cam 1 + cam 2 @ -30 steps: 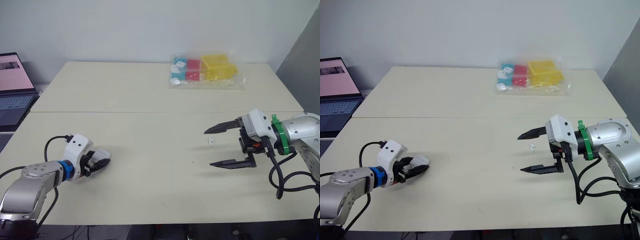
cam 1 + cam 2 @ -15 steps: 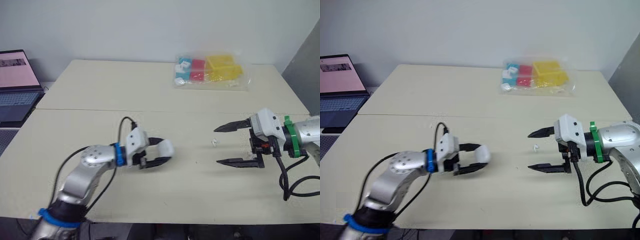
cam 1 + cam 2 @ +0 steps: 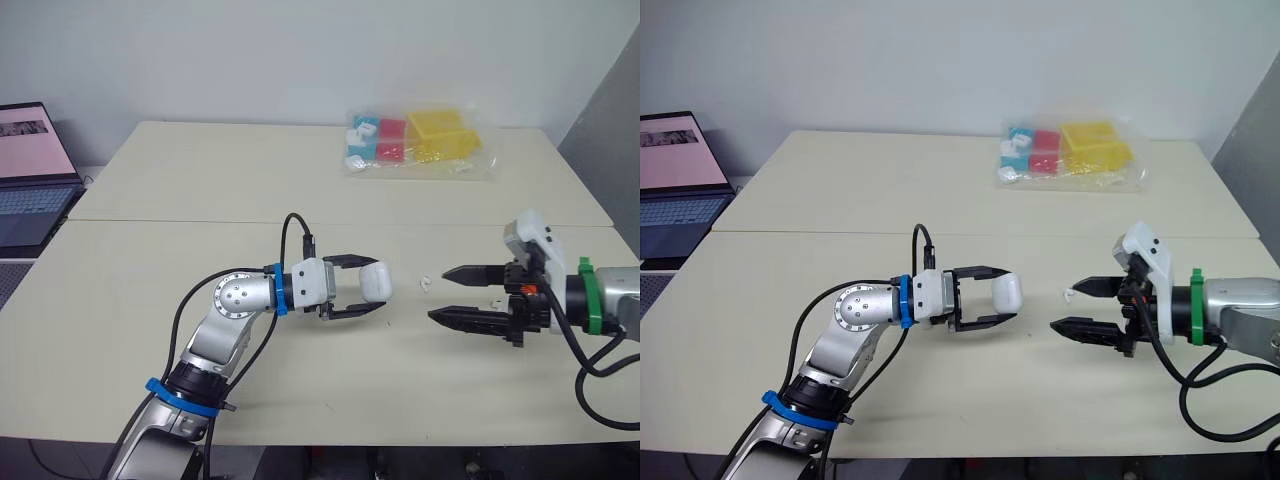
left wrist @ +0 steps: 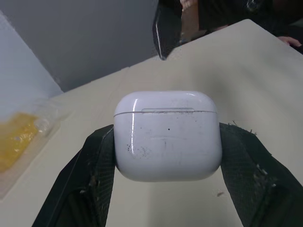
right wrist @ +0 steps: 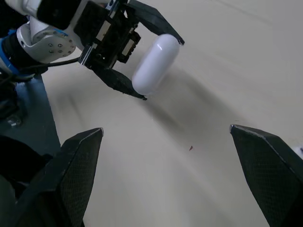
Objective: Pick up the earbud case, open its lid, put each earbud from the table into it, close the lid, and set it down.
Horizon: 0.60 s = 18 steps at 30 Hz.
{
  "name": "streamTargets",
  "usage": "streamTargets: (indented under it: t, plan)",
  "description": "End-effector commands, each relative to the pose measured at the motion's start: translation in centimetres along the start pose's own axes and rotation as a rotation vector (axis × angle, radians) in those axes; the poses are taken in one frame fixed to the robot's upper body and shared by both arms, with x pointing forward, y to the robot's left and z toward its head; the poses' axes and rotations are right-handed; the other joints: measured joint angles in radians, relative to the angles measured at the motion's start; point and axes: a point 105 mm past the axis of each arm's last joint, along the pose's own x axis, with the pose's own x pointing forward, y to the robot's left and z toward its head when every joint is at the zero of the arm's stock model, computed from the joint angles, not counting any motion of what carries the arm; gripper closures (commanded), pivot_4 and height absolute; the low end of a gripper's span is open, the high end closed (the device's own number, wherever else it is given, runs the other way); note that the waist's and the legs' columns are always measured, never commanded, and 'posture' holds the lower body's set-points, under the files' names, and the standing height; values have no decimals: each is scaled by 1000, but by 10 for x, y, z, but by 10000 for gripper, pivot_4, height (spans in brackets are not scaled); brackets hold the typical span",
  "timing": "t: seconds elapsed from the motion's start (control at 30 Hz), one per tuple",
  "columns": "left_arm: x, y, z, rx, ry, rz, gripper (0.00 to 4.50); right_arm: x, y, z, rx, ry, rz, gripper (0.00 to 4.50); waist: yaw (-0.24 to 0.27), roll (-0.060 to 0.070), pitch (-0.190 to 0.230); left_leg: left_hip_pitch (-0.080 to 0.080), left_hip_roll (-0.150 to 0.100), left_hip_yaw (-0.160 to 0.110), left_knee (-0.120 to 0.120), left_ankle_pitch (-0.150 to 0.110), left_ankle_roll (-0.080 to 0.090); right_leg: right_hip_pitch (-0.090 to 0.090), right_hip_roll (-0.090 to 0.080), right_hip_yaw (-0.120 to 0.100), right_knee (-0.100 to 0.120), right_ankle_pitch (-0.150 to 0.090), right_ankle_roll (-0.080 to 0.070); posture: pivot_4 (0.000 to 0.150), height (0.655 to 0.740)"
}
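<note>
Left claw (image 3: 374, 286) is squeezing the earbud case (image 4: 168, 135) by its sides, lid shut. It is looking smooth, light and slippery. Right claw (image 3: 440, 294) is hanging wide open nearby.

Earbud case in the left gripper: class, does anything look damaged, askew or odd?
The earbud case sits level in the left gripper, lid shut. Only faint dark specks and scuffs mark its front; nothing else stands out.

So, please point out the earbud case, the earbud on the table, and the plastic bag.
earbud case (image 4: 168, 137): left wrist view, middle of front face.
earbud (image 3: 424, 283): left eye view, white body.
plastic bag (image 3: 483, 163): left eye view, clear edge beside yellow boxes.
</note>
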Motion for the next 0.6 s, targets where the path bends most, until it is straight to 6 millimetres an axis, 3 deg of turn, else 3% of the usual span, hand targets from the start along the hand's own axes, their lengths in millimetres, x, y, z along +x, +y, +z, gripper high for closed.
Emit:
streamTargets:
  t: [0.03,0.2,0.6]
  plan:
    - [4,1,10,83,-44,-17,17125,9,2,2,68,-8,-2,0,-1,0,0,0,0,0,0,0,0,0,2,0,0,0,0,1500,7400]
    - [8,1,14,101,-68,-10,17125,28,-3,14,171,-99,-1,0,-9,0,0,-2,0,-1,0,0,0,0,3,0,-1,0,0,1500,7400]
    - [7,-1,14,109,-53,-3,17125,58,11,19,308,-137,83,0,-13,0,0,-2,1,-1,-1,0,0,-1,4,0,-1,0,1,1500,7400]
